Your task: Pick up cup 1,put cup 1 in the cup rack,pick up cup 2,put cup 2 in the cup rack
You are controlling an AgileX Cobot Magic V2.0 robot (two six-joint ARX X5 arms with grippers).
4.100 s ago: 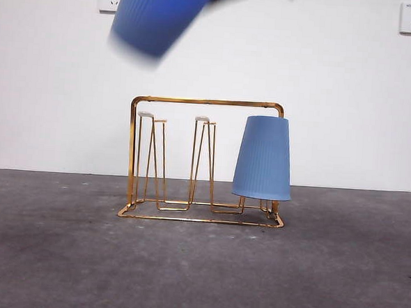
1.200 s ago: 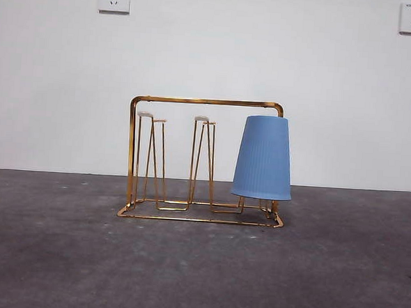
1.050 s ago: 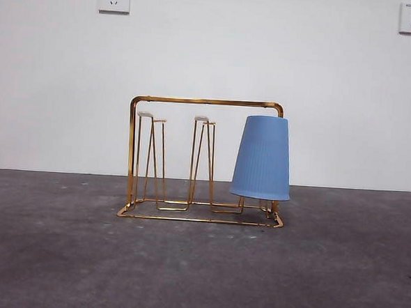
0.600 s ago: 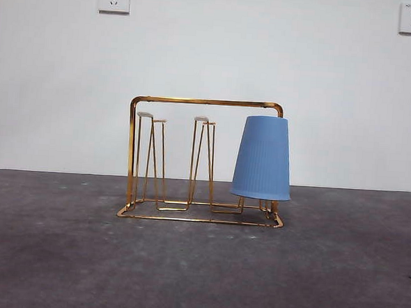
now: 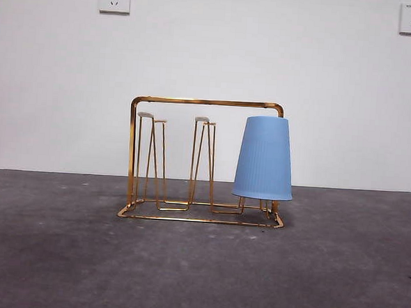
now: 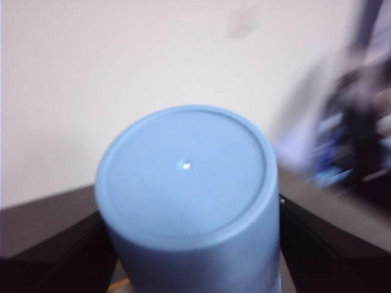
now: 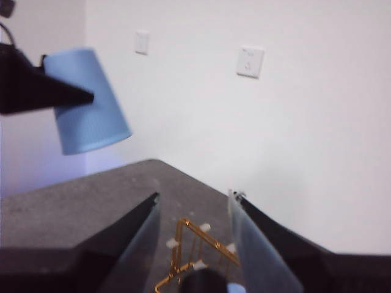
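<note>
One cup racked, the second in the air

A blue ribbed cup [image 5: 264, 157] sits upside down over a peg at one end of the gold wire cup rack [image 5: 204, 161] on the grey surface [image 5: 199, 265] (other pegs stand bare). The left gripper [image 6: 189, 256] holds the second blue cup [image 6: 186, 201] between its fingers, high off the surface, not yet racked. The right gripper [image 7: 192, 226] hangs above the rack, fingers partly open, holding nothing

One cup [image 5: 263, 157] sits on the cup rack's [image 5: 205, 102] right-end peg.
</note>
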